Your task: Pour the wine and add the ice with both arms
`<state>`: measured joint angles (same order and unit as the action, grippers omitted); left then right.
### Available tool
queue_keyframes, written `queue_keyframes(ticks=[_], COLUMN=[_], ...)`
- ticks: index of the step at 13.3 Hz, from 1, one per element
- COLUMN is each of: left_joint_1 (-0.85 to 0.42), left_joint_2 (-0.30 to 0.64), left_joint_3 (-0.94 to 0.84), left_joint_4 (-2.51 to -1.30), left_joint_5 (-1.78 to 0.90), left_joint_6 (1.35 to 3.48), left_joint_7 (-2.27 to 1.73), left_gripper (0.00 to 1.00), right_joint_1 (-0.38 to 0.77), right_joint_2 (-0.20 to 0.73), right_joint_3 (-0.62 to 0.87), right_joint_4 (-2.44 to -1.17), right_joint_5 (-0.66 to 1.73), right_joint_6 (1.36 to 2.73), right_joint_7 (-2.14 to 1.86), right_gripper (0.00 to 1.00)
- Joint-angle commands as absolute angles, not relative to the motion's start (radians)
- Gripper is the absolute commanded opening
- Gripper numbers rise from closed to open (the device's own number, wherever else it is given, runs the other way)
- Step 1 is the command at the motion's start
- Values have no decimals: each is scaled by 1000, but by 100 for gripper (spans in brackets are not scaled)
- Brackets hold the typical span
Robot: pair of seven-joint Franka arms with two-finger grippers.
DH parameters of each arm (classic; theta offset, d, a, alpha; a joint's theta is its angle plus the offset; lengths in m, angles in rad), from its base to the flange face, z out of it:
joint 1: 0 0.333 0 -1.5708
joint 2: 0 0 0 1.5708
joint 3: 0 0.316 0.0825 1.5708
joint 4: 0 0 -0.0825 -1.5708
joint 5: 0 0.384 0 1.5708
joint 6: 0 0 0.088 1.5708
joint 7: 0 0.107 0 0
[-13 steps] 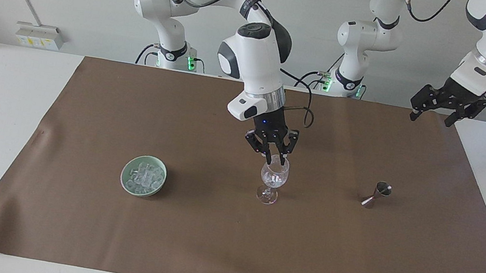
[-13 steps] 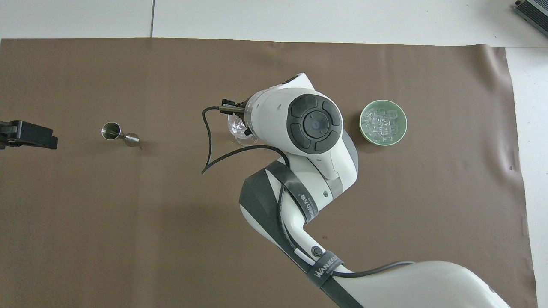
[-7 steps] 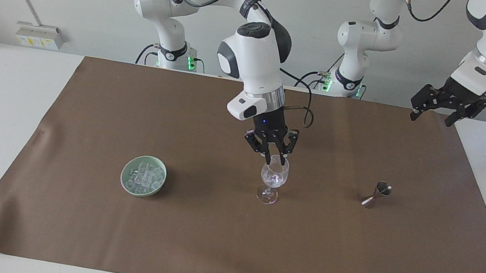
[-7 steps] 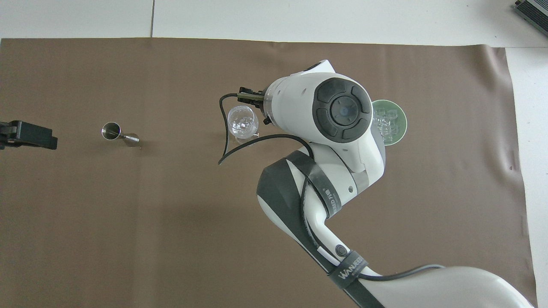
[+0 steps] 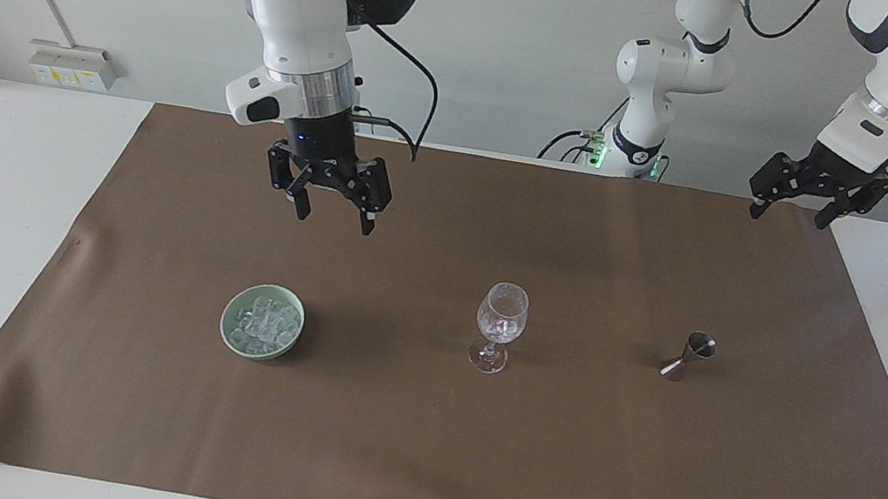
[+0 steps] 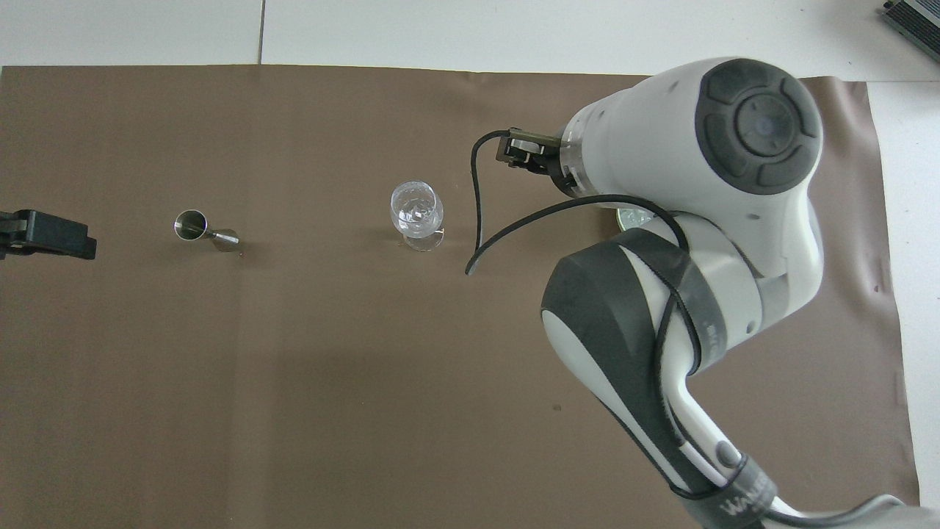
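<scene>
Now we see the right gripper [image 5: 333, 214] spread wide and holding nothing, up over the brown mat [image 5: 413, 456]. The ice [image 5: 263, 323] lies in the green bowl [image 5: 232, 320], and some in the wine glass [image 5: 501, 315]. The left gripper [image 5: 792, 215] waits with spread fingers, also holding nothing, above the mat's edge.

The scene is evenly and brightly lit; soft shadows are cast on the brown mat [image 5: 418, 422] beside the wine glass [image 5: 499, 326], which is rendered sharply.
</scene>
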<state>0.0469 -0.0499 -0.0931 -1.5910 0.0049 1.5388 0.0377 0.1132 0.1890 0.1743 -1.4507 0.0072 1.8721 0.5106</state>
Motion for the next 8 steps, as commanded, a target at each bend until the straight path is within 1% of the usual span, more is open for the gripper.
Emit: queue_keyframes(ticks=[1,4,8], left_joint_1=[41,43,44], left_joint_2=[-66,-64,-67], left_joint_3=[-94,-94,-92], left_joint_4=[-1603,-1597,-1580], left_joint_5=[26,18,18], left_joint_6=[1528,1528,1526], left_joint_7=[48,45,44], left_gripper=[100,100,100], right_joint_1=[66,5,-93], right_joint_2=[147,104,69], right_joint_3=[186,186,186], right_joint_4=[-1474,-1474,-1474], right_joint_5=[28,28,26], right_joint_6=[1806,1737,1619], right_joint_7=[456,401,180], right_gripper=[100,100,100])
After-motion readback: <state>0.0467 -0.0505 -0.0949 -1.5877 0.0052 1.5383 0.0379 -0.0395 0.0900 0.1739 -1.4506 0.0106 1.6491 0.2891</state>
